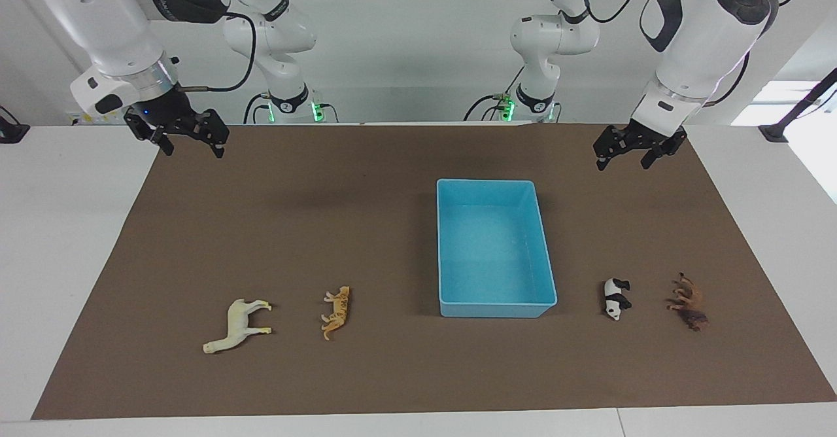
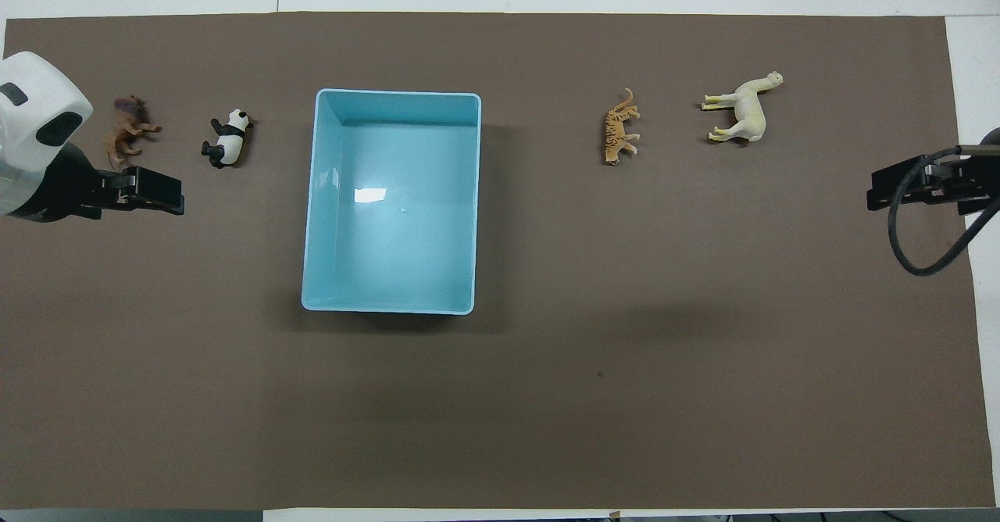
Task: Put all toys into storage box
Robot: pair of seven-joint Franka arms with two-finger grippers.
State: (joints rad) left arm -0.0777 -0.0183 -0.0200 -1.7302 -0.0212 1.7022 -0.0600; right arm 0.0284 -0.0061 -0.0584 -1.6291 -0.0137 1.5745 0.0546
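You see both pincers open and raised, the left pincer (image 1: 631, 151) nearest the panda (image 1: 616, 298) and lion (image 1: 690, 303), the right pincer (image 1: 189, 140) nearest the horse (image 1: 237, 324) and tiger (image 1: 336, 311), probably so each serves the empty storage box (image 1: 546, 254) between them.

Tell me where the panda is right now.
The panda lies on its side on the brown mat, between the storage box and the lion, toward the left arm's end of the table.
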